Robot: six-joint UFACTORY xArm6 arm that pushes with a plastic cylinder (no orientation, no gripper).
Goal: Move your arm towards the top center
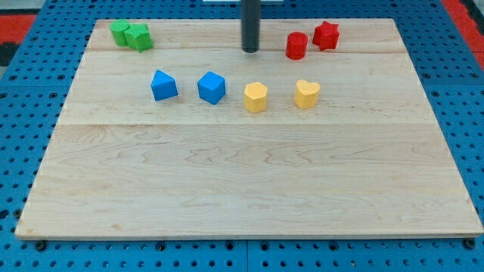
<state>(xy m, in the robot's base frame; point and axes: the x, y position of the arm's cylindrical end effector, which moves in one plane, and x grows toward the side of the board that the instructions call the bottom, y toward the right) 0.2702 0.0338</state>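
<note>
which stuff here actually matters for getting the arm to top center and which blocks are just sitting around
Belongs to the job:
my tip, already near the view's top centre
wooden board, its top middle being the goal

Just lying about:
two green blocks, top left
red cylinder and red star, right of my tip
two blue blocks
yellow hexagon, yellow heart

my tip (pixel 250 50) at board's (pixel 242 181) top centre, blocks left, right, below

No readable text, labels, brands, numbers or signs anywhere on board, blocks or rod.
</note>
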